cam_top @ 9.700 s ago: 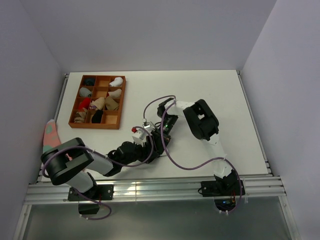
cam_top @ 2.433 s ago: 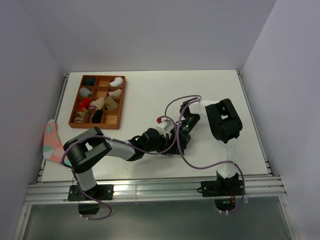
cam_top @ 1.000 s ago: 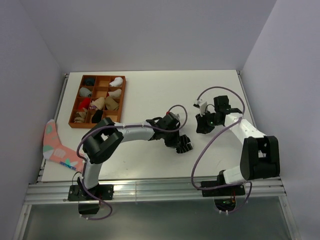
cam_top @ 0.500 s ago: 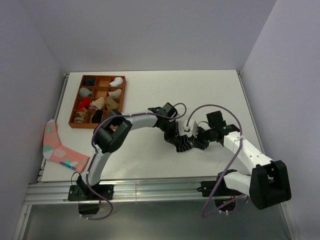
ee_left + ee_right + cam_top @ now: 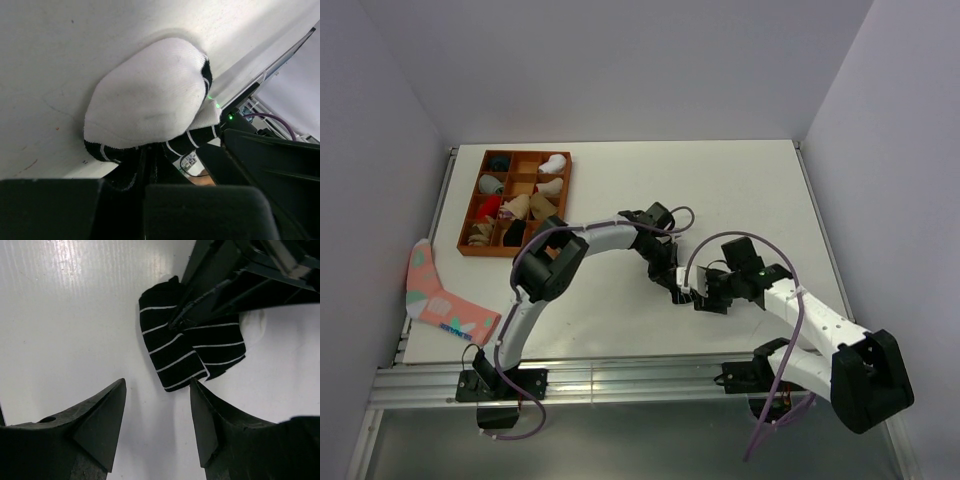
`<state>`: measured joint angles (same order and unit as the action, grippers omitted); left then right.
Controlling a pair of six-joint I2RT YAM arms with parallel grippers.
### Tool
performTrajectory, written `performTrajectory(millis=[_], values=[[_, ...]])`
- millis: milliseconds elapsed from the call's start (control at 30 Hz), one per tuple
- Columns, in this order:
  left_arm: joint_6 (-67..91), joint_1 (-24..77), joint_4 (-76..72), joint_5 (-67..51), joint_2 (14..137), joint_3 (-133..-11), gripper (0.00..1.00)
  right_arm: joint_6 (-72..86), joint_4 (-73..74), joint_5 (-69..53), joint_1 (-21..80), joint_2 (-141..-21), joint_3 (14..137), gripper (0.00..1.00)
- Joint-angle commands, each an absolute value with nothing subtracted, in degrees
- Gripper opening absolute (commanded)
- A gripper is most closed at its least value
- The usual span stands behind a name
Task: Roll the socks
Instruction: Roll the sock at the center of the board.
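Right wrist: right gripper (image 5: 157, 384) spread wide, now nearer striped sock (image 5: 167, 347); left gripper (image 5: 180, 320) pinches it.

Black striped sock (image 5: 170, 352), folded, white toe

Overhead camera behind, looking down; wrist cameras close, sharing striped sock (image 5: 170, 357)

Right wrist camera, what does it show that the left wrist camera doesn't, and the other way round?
Only the right wrist view shows the right pincer open, its tips close to the black striped sock, and the sock's folded striped part. Only the left wrist view plainly shows the sock's white end, rounded, lying on the table. Both show the sock pinched in the left pincer.
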<state>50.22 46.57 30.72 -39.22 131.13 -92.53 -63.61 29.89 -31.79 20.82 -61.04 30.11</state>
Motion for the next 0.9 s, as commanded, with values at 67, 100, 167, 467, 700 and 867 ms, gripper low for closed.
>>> performTrajectory(millis=[67,100,167,467,700,867], values=[[43.16,45.7,41.92,-23.82,139.13,-90.7,0.0,-66.45,25.67,-31.12,23.29,-57.75,27.6,0.64],[43.24,45.7,42.01,-23.91,139.22,-90.88,0.0,-66.27,24.97,-30.59,24.42,-57.83,27.42,0.64],[43.07,45.44,42.1,-24.17,139.66,-91.49,0.0,-66.1,24.61,-29.71,25.57,-58.79,27.42,0.64],[42.54,45.09,42.19,-24.52,140.01,-91.67,0.0,-65.57,20.21,-26.54,28.3,-64.33,28.21,0.6],[42.45,44.56,40.7,-25.75,139.13,-90.44,0.01,-63.46,19.33,-25.49,28.3,-67.75,29.18,0.47],[43.33,44.38,38.59,-26.72,137.46,-88.07,0.07,-61.26,21.61,-24.52,28.3,-70.48,32.08,0.36]])
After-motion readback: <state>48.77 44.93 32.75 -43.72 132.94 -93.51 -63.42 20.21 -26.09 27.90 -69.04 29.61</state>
